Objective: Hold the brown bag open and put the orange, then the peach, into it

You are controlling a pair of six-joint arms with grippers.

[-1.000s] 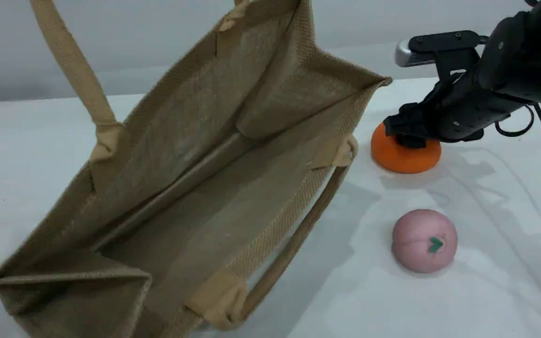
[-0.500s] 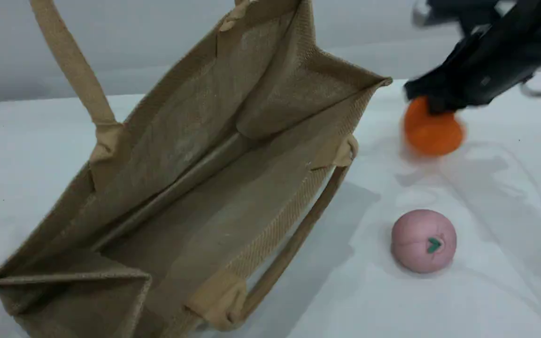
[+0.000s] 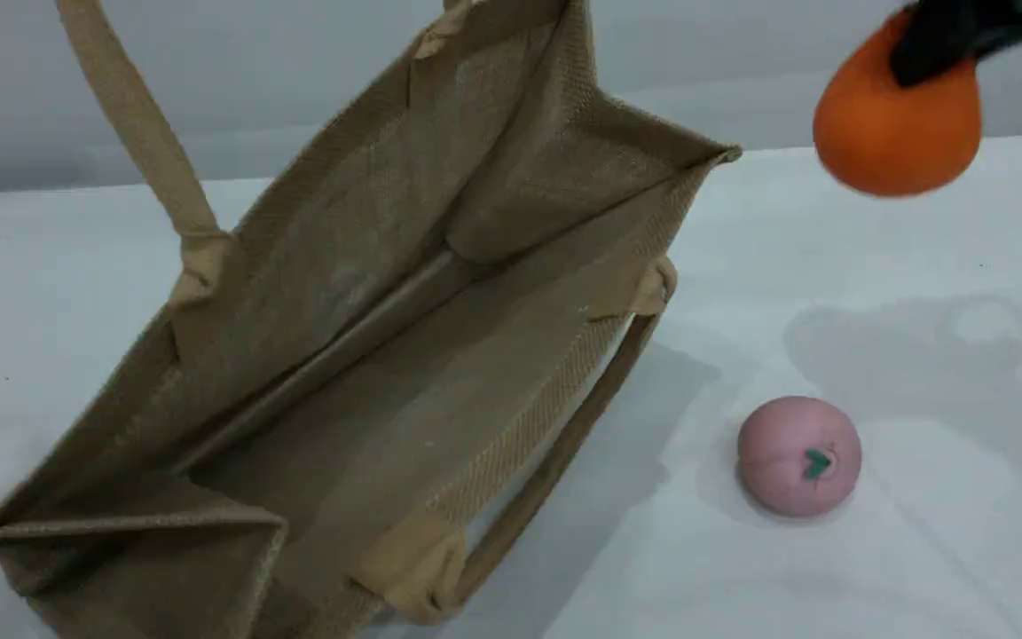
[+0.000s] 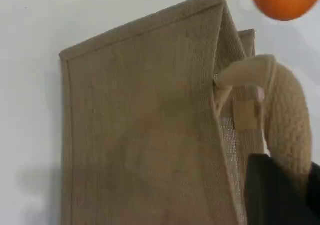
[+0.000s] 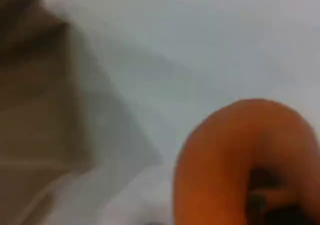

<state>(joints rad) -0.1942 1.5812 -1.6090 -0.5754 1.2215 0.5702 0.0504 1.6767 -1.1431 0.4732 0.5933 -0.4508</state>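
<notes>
The brown bag [image 3: 369, 355] stands open on the white table, its mouth facing the scene camera. One beige handle [image 3: 134, 115] is pulled up and runs out of the top edge. In the left wrist view that handle [image 4: 287, 120] runs into my left gripper [image 4: 280, 187], which is shut on it above the bag's outer wall [image 4: 145, 135]. The orange [image 3: 897, 133] hangs in the air right of the bag, with my right gripper [image 3: 941, 40] shut on its top. The right wrist view shows the orange [image 5: 235, 160] blurred and close. The pink peach [image 3: 799, 455] lies on the table.
The bag's second handle [image 3: 555, 461] droops onto the table [image 3: 830, 577] toward the peach. A pale wall runs behind the table.
My right gripper closed on the orange and lifted it off the table, up and to the right. The bag and the peach have stayed where they were.
</notes>
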